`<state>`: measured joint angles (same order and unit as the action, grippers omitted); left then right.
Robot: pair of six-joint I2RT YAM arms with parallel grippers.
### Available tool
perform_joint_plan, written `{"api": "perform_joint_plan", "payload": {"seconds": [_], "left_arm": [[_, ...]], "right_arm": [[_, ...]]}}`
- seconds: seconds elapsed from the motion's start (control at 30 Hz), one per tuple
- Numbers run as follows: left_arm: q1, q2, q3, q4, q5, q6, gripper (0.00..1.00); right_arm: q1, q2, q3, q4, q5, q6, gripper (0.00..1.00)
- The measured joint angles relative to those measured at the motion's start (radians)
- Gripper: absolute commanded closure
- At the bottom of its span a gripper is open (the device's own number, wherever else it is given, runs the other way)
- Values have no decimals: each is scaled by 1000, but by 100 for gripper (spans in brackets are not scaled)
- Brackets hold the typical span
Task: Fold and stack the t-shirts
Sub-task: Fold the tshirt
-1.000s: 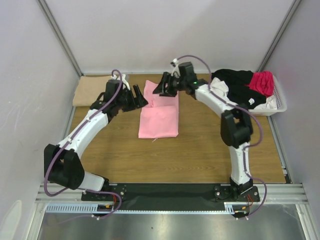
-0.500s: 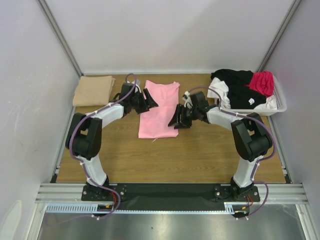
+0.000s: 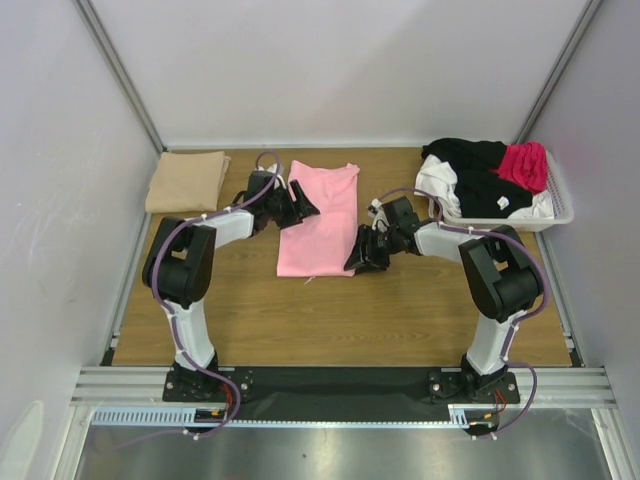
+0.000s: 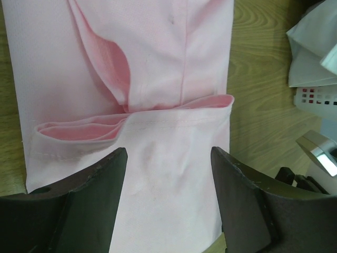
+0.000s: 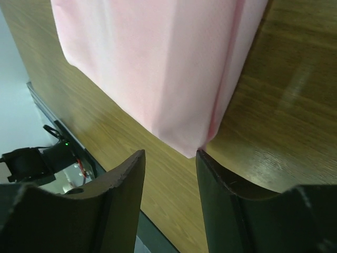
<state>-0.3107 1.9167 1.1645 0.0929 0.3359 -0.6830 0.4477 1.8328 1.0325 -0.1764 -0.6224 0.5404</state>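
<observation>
Pink t-shirt (image 3: 322,215): flat at the centre of the counter (image 3: 400,310), folded lengthwise.
Left arm (image 3: 225,225): low, elbow tucked back; left fingers (image 4: 105,190) spread wide over the shirt's left side.
Right arm (image 3: 445,238): low, reaching left; right fingers (image 5: 121,195) apart, straddling the near right corner.

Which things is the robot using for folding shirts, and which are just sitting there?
For the job: pink shirt, tan shirt, heap of shirts (black, white, magenta).
Just lying about: white basket, wooden table.

Table (image 3: 400,310): pink shirt (image 3: 320,225), tan shirt (image 3: 187,180), basket (image 3: 566,205)
</observation>
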Motion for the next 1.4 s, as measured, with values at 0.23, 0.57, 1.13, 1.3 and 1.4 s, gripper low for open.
{"api": "perform_joint_plan", "payload": {"seconds": [0.23,0.57,1.13,1.3,1.4], "left_arm": [[0,42,0,-13,7,16,30],[0,-44,27,-174,-75,143,25],[37,-60,127,-245,-166,244,26],[50,-16,127,-238,-148,249,27],[56,0,127,-232,-139,249,27]], "right_arm": [[0,-1,3,-54,5,-42,50],[-69,-154,80,-69,50,9,46],[-97,269,533,-53,166,-113,45],[-97,290,537,-74,170,-139,46],[-98,311,539,-79,168,-144,47]]}}
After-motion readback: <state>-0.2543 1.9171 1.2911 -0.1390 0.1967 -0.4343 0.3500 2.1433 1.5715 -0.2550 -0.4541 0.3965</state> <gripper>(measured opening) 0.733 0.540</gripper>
